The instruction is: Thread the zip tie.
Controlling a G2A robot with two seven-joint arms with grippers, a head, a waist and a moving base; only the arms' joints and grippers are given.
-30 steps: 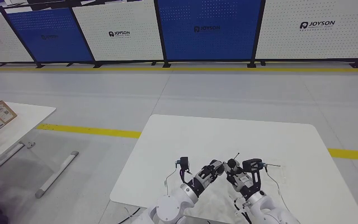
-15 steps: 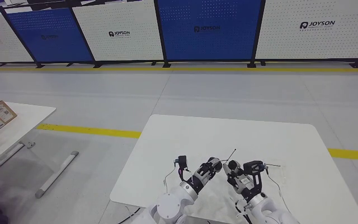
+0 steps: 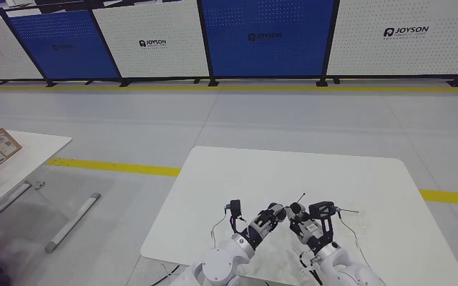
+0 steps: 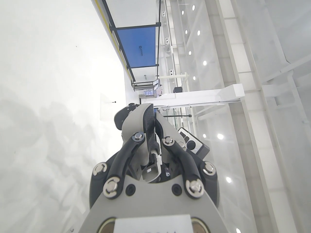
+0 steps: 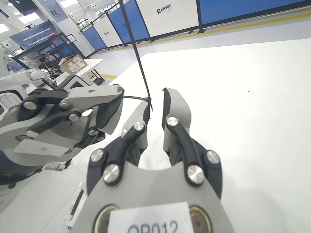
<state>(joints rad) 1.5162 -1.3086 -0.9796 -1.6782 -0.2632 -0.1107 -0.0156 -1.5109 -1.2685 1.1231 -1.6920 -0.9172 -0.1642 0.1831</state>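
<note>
Right hand (image 5: 156, 100) sits part open and grips nothing. The black plastic zip tie (image 5: 136, 49) stands right at one fingertip and slants up toward 1 o'clock to its square head, while at 9 o'clock the left hand (image 5: 119, 96) is pinched tight on a second tie's thin stretch, both above the white desk (image 5: 243, 86). In the last half second the pair has slid a shade toward 3 o'clock, tie and all, back to where it was a second ago. That looks like a small shift only: the upright tie's tail tip is already through the head of the tie in the left hand.
</note>
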